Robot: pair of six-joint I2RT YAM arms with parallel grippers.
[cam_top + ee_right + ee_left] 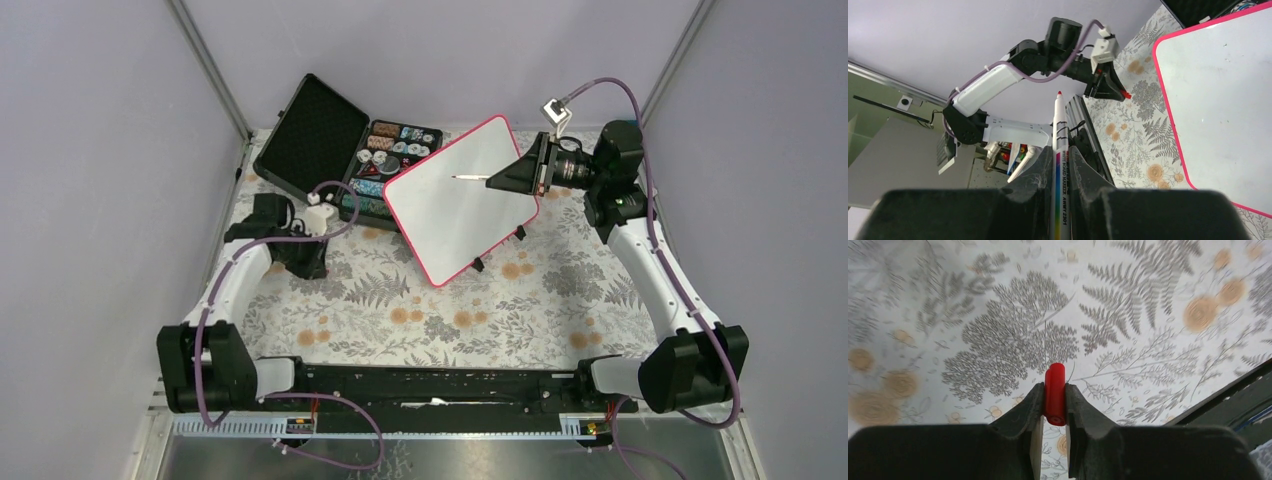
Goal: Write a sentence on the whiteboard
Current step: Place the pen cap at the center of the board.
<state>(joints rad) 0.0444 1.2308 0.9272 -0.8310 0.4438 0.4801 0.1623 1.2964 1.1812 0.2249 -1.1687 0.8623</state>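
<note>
"Well, where has the whiteboard (455,200) ended up?"

"Toward the back of the bench (450,310), about the middle, turned at an angle to the edges. It's propped on its small black feet (478,265), and its far left corner laps over the open black case (310,135) with the poker chips (395,160) in it."

"And the right arm?"

"The right end effector (497,178) hangs over the board's far right part, clenched on a marker (470,177). The pen lies nearly level, its red tip toward the left. From above I can't tell whether the tip touches the face. The wrist camera shows the marker (1059,125) squeezed between both fingers (1088,175), cap off, with the board's pink-red rim off to its right."

"What does the face look like?"

"White, as far as I can make out from either view."

"The left one?"

"It's on the left side, well apart from the board and near the case. The left end effector (1054,397) points down at the fern-and-flower cloth (998,330), pinching a red cap (1054,390) between its two black fingers (1023,415). The cap stands upright in the grip, clear of the cloth as far as I can see."
</note>
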